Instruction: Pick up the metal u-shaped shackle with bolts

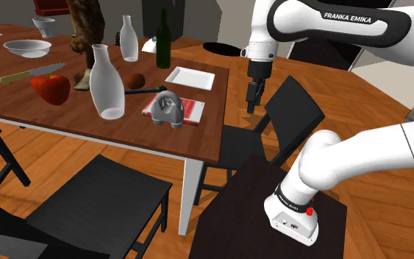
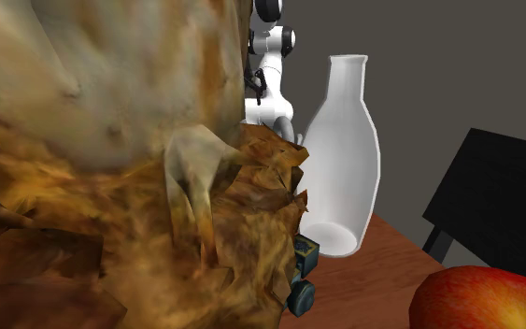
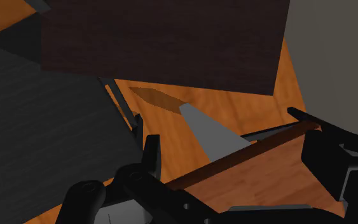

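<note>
The grey shackle (image 1: 168, 108) sits on a red-and-white mat (image 1: 189, 110) near the corner of the wooden table (image 1: 80, 132) that lies closest to the arm. The mat is a little in from both the front edge and the side edge. The space directly above the shackle is free. On the shoulder view's left, a tall white carafe (image 1: 108, 82) stands just beside the mat, and a dark handle (image 1: 145, 90) reaches toward the shackle from behind. A white plate (image 1: 190, 77) lies farther back, apart from the mat.

The gripper (image 1: 252, 103) hangs pointing down, past the table's side edge and well apart from the shackle. It is over the gap between the table and a black chair (image 1: 295, 110). In the wrist view the gripper (image 3: 231, 146) has its two fingers spread apart with nothing between them (the table's dark edge (image 3: 234, 160) and a grey leg (image 3: 210, 133) run below the gap).

In the second exterior view a rough brown object (image 2: 111, 159) is in the foreground, with a white carafe (image 2: 345, 159) and a red apple (image 2: 480, 299) beside it.
</note>
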